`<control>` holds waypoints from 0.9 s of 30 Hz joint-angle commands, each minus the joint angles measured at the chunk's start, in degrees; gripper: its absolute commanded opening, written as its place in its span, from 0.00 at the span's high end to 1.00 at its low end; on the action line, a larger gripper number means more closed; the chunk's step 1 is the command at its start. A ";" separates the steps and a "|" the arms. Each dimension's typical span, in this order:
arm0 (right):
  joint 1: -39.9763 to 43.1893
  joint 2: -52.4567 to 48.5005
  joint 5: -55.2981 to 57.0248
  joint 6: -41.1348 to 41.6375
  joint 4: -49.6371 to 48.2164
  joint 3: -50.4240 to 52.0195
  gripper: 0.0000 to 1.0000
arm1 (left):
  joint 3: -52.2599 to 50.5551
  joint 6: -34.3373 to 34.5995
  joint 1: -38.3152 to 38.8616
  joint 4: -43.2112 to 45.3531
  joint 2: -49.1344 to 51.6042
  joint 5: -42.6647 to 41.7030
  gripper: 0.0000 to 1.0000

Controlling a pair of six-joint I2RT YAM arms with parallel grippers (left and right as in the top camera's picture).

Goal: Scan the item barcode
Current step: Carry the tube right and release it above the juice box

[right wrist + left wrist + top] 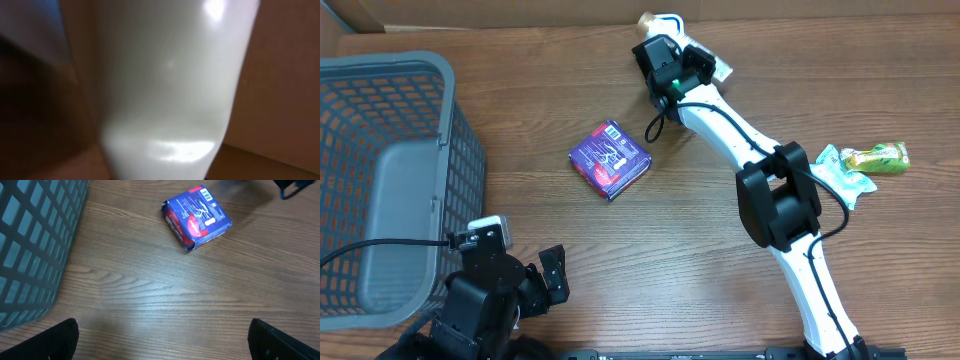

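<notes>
Lying flat mid-table, the box (610, 158) showed its barcode (613, 131) upward, so I judged a scan from above possible without turning it. Well beyond it, at the far edge, my right claw (678, 62) was pinched narrow on a white tube (670, 22), which filled its wrist view. My left claw (542, 283) hung wide and empty near the basket (410, 70), leaving the box unobstructed.

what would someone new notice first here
The right arm stretches to the table's far edge, and the right gripper is shut on a white object that fills the right wrist view. A purple box lies alone mid-table, barcode face up, with a big grey basket at the left edge.
</notes>
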State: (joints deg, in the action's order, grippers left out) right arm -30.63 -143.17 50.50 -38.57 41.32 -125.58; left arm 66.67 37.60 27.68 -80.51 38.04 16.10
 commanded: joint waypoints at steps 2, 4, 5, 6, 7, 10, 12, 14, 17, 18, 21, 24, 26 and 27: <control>-1.88 21.81 -21.92 16.31 8.57 -1.14 0.96 | -0.15 1.01 0.20 0.17 0.07 0.39 0.00; -0.83 27.47 -34.84 19.93 12.04 -1.14 0.96 | -0.15 1.01 0.20 0.20 0.04 0.39 0.00; 0.26 30.29 -41.81 21.53 13.40 -1.14 0.96 | -0.15 1.01 0.20 0.20 0.07 0.39 0.00; 1.40 32.37 -47.34 22.73 14.27 -1.14 0.96 | -0.15 1.01 0.20 0.20 0.04 0.37 0.00; 3.41 34.97 -54.73 24.04 15.43 -1.14 0.96 | -0.15 1.01 0.20 0.20 0.04 0.37 0.00; 9.27 38.97 -72.06 24.37 18.82 -1.14 0.96 | -0.15 1.01 0.20 0.20 0.07 0.37 0.00; 13.53 40.19 -79.97 25.64 21.62 -1.14 0.96 | -0.15 1.01 0.20 0.20 0.07 0.37 0.01; 18.69 40.37 -85.68 25.81 25.64 -1.14 0.96 | -0.15 1.01 0.20 0.20 0.07 0.39 0.00; 26.49 39.71 -86.42 27.23 31.56 -0.63 0.96 | -0.15 1.01 0.20 0.20 0.04 0.39 0.00; 28.79 39.54 -86.40 28.15 32.50 0.02 0.96 | -0.15 1.01 0.20 0.20 0.07 0.37 0.01; 36.13 39.47 -85.94 31.50 31.85 5.07 0.96 | -0.15 1.01 0.20 0.20 0.04 0.37 0.00; 42.03 39.47 -80.78 37.31 28.04 13.16 0.96 | -0.15 1.01 0.20 0.20 0.04 0.37 0.00; 44.98 39.47 -74.84 42.05 24.37 19.54 0.96 | -0.15 1.01 0.20 0.20 0.07 0.39 0.00; 46.03 39.47 -72.70 43.95 22.49 22.58 0.96 | -0.15 1.01 0.20 0.20 0.04 0.37 0.00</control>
State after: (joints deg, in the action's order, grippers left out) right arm 12.03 -104.97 -28.42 -2.96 66.70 -108.62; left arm 66.67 37.60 27.68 -80.51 38.04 16.10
